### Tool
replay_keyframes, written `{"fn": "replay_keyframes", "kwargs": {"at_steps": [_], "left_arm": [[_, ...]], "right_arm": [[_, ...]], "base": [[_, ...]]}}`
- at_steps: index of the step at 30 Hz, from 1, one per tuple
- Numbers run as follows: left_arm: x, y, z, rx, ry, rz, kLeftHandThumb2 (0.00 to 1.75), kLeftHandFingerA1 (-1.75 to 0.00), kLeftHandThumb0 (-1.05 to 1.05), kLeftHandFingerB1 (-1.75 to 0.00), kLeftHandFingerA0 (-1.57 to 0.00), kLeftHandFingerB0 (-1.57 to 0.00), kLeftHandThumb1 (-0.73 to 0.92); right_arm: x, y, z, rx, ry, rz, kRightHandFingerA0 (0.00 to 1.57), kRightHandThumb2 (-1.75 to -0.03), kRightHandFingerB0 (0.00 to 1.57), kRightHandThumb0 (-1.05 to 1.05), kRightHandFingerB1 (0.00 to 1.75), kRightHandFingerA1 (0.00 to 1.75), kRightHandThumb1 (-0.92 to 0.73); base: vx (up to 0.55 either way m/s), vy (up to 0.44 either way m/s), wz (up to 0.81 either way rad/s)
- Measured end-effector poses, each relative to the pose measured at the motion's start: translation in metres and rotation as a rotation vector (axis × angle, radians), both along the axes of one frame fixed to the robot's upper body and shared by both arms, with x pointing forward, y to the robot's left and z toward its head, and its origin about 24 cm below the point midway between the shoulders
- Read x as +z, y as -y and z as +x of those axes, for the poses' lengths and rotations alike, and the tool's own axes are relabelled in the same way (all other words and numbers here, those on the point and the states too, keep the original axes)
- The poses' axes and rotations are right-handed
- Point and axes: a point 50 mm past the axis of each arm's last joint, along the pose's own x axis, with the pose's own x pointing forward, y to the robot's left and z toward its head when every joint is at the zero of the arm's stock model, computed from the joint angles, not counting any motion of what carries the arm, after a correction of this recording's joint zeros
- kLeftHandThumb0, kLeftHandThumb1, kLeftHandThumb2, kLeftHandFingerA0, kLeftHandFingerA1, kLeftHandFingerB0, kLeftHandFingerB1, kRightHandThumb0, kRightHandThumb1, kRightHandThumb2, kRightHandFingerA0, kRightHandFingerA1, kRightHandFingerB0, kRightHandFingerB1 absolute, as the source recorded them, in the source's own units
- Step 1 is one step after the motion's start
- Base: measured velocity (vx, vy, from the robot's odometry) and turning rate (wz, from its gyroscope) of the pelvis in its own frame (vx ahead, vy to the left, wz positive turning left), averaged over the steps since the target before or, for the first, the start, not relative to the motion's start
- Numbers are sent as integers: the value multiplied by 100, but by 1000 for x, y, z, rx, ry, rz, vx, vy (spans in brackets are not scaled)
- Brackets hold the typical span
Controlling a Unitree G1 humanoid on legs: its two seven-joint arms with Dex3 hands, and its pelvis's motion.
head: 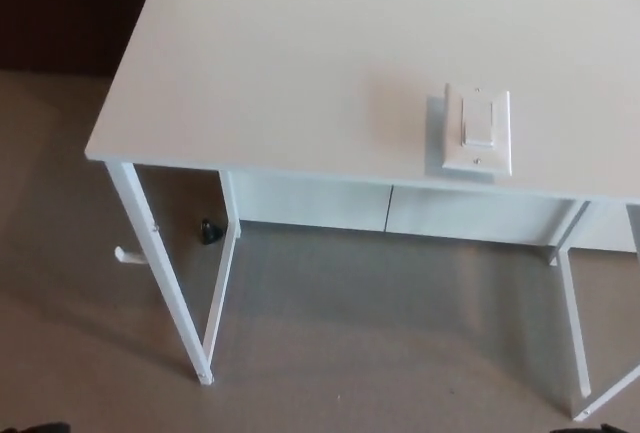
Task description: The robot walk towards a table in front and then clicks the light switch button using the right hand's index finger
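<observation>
A white light switch (pixel 478 130) with a rocker button lies flat on the white table (pixel 290 73), close to the table's front edge and right of the middle. Neither of my hands shows in the head view. Only dark slivers sit at the bottom corners of the picture.
The table stands on thin white legs (pixel 160 273) over a grey-brown carpet. White cabinets (pixel 400 213) sit behind, under the tabletop. A small black object (pixel 210 230) and a white hook (pixel 128 254) are by the left leg. A dark area lies at the far left.
</observation>
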Motion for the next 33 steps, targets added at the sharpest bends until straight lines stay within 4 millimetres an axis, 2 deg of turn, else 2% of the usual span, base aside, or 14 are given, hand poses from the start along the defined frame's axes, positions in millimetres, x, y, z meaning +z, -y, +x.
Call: {"fn": "replay_keyframes", "kwargs": {"at_steps": [12,25,33], "left_arm": [[-1,2,0,-10,-3,-4,58,-41,-15,-39,-39,-41,64],[1,1,2,-27,-7,12,58,-41,-16,-40,-42,-43,63],[0,1,0,-32,-17,18,58,-41,-17,-40,-44,-44,63]], "right_arm": [[0,3,1,27,-5,-35,61,-59,39,-15,51,70,-68],[0,0,2,45,-3,-42,60,-59,38,-16,50,66,-68],[1,0,3,51,0,-46,60,-59,38,-15,50,67,-69]], "base": [[99,-96,12],[141,144,-7],[51,-83,6]]}}
